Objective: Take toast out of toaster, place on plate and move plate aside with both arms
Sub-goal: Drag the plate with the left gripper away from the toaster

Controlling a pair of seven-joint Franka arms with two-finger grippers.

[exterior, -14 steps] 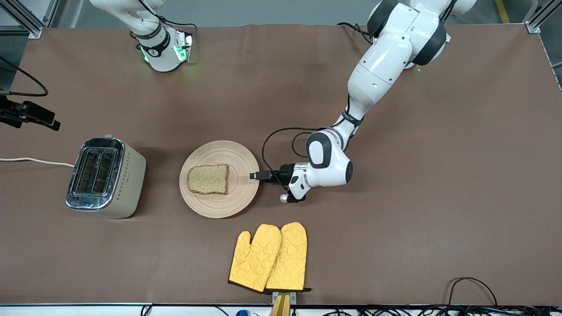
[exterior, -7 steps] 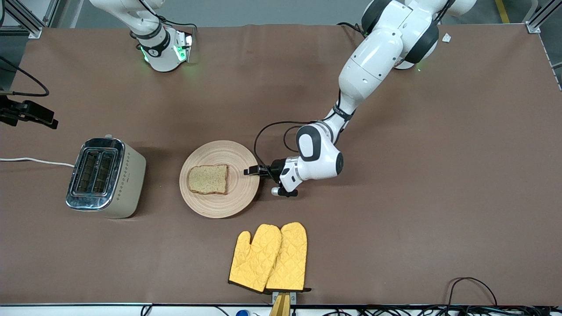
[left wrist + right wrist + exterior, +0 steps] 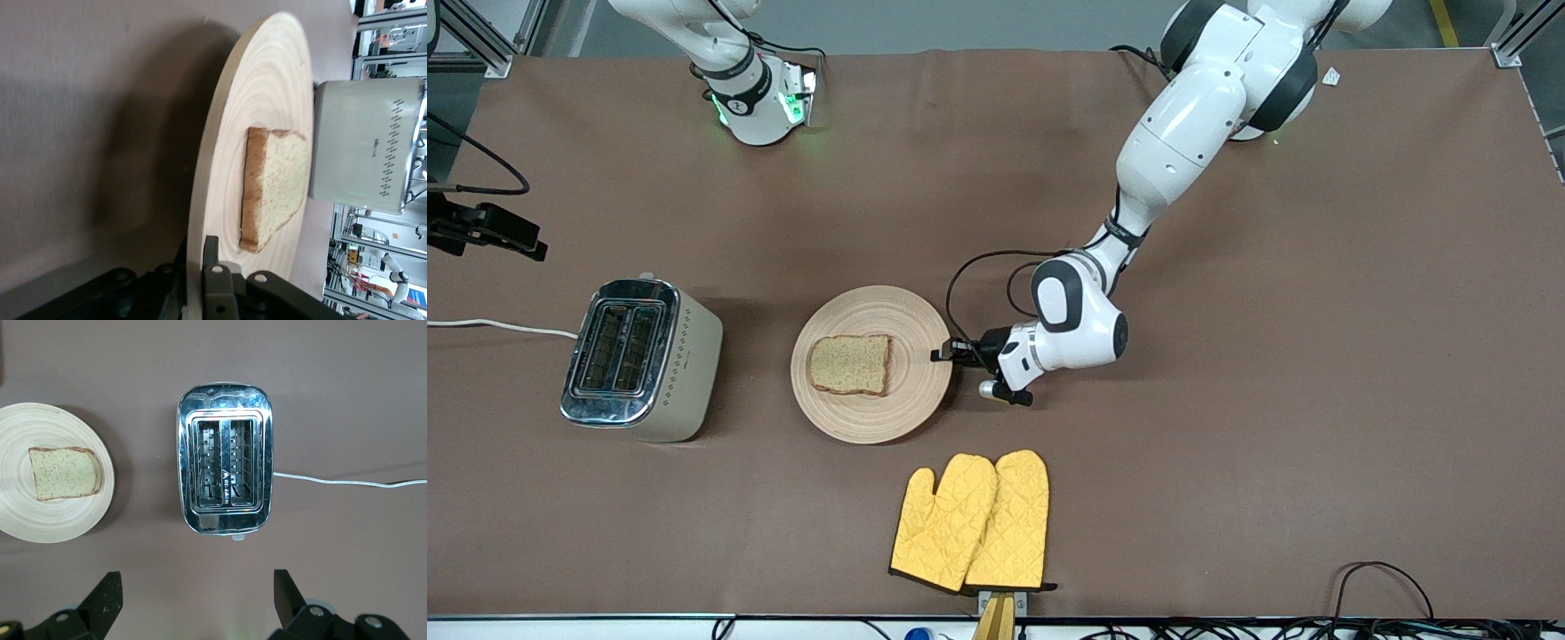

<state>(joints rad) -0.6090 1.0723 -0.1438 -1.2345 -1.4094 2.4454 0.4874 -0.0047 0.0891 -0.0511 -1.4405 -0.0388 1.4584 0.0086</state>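
The toaster (image 3: 640, 358) stood empty at the surface's nine o'clock side. The plate (image 3: 871, 364) sat mid-surface with the toast (image 3: 850, 364) on it. The left gripper (image 3: 945, 354) probably pinched the plate's three o'clock rim. The right gripper (image 3: 193, 600) hung spread above the toaster. Moving the plate remained.

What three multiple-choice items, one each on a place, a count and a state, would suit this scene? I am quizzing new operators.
1. Where is the toast?
A. in the toaster
B. on the plate
C. on the mitts

2. How many yellow oven mitts lie on the table?
A. one
B. two
C. three

3. What is the left gripper doing?
A. shut on the plate's rim
B. open above the toaster
C. holding the toast

Key: 1 B, the slice lies on the plate, and both slots of the toaster are empty; 2 B, a pair lies side by side; 3 A, the left wrist view shows its fingers clamping the rim.
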